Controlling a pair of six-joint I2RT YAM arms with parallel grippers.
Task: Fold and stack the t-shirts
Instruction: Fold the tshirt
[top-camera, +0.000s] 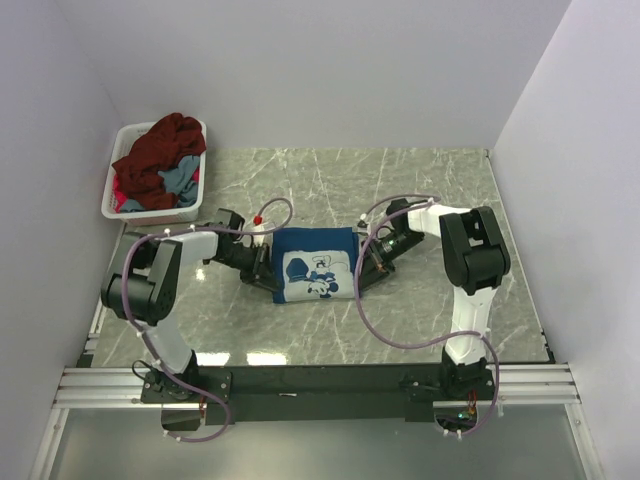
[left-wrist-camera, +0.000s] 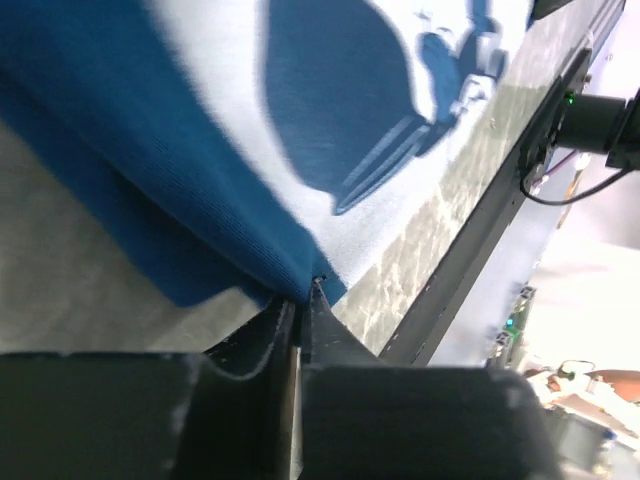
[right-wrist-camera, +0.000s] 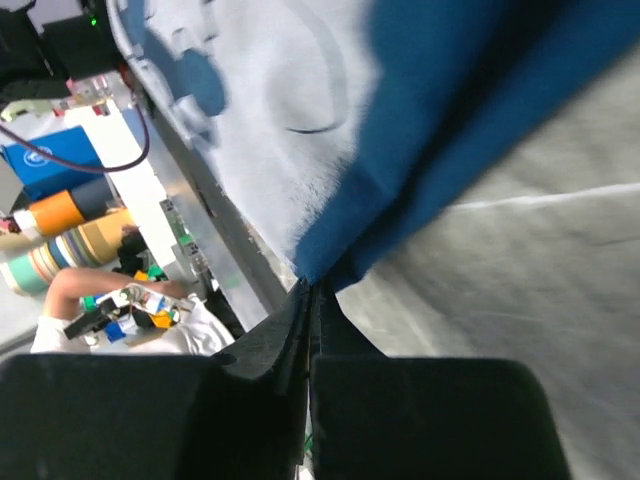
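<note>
Blue printed t-shirt (top-camera: 313, 262) lay on worktop (top-camera: 430, 190), left gripper (top-camera: 261, 264) clamped its left edge, right gripper (top-camera: 363, 264) clamped its right edge

1. The blue t-shirt (top-camera: 315, 262) is lying folded into a rough rectangle in the middle of the worktop (top-camera: 420, 190), with its white cartoon print facing up.
2. Its two side edges are being pinched, one between the left fingers (left-wrist-camera: 250, 345) and the other between the right fingers (right-wrist-camera: 275, 340). The blue cloth is bunching into a fold at each pinch.
3. The maroon t-shirt (top-camera: 160, 150) is lying crumpled on top of the heap in the white basket (top-camera: 110, 185) at the far left corner.
4. The grey-blue t-shirt (top-camera: 180, 178) is peeking out from under the maroon one, also crumpled.
</note>
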